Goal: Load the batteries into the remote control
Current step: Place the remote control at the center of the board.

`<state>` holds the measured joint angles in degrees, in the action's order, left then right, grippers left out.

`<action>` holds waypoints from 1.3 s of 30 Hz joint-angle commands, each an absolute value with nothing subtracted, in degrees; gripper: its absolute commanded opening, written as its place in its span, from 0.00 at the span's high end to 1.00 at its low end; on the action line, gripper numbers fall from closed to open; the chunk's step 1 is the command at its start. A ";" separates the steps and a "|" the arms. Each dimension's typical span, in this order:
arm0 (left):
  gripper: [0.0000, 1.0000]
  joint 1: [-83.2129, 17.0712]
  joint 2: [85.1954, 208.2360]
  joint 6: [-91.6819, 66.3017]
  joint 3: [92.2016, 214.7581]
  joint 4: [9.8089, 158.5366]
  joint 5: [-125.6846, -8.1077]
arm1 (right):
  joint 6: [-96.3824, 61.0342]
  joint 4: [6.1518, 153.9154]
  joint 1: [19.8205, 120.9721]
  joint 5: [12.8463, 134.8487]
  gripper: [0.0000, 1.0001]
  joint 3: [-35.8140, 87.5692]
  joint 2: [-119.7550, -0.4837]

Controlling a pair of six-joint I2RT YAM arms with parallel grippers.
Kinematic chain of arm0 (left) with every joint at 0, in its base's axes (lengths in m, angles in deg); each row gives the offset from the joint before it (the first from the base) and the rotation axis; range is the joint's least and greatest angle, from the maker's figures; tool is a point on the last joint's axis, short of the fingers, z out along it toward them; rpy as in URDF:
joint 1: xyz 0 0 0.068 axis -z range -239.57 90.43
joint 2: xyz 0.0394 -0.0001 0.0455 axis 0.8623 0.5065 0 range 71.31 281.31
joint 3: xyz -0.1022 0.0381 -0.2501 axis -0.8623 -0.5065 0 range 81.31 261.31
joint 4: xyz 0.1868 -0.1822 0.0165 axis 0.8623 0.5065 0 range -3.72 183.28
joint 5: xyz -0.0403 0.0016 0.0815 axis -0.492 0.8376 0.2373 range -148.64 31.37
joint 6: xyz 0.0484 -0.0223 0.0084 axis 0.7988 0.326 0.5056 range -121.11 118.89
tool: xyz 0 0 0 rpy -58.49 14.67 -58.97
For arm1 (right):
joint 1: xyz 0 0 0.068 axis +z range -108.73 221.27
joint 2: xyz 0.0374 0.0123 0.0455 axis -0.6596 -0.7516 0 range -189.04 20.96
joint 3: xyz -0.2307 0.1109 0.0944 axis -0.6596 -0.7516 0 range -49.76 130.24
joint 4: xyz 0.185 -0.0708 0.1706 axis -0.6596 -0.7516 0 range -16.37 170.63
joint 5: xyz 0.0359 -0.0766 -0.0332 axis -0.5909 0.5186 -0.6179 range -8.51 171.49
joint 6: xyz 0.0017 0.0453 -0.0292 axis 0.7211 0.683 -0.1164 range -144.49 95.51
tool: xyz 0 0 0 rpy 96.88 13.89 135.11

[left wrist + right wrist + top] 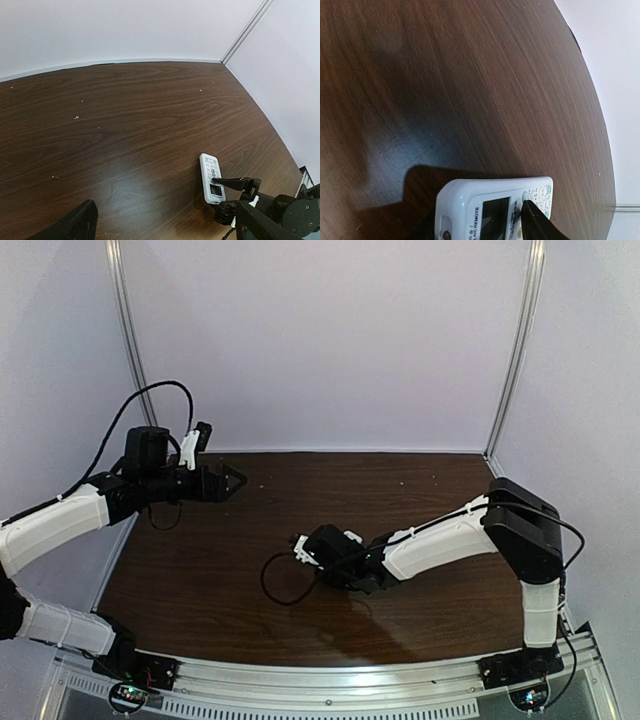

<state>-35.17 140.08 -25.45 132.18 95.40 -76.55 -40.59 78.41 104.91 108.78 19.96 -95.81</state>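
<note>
right gripper (218, 196) hangs, jaws apart, over the smooth white rectangular remote control (209, 170).

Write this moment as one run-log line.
left gripper open, raised, empty | right gripper at remote control, grip unclear | remote control flat on table, buttons up | batteries not in view

The only legible text, "AC REMOTE", is printed on the remote control (470, 196).

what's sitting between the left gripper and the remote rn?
Nothing but bare wooden tabletop between the left gripper and the remote control; the left wrist view shows that stretch.
</note>
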 commanded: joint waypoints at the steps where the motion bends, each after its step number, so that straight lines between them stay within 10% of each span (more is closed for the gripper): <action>1: 0.03 -35.92 140.12 -25.41 131.50 94.71 -76.74 | -39.33 79.39 105.42 106.42 0.49 18.81 -97.44; 8: 0.02 -36.61 140.69 -25.63 131.81 94.71 -76.84 | -38.19 78.97 105.50 103.54 0.39 18.12 -97.29; 15: 0.02 -36.87 141.10 -25.78 131.85 95.00 -77.19 | -37.02 77.54 105.70 98.14 0.06 16.63 -94.83; 39: 0.03 -37.60 147.21 -27.04 139.17 100.54 -71.93 | -22.72 75.68 91.30 82.80 0.00 7.99 -61.83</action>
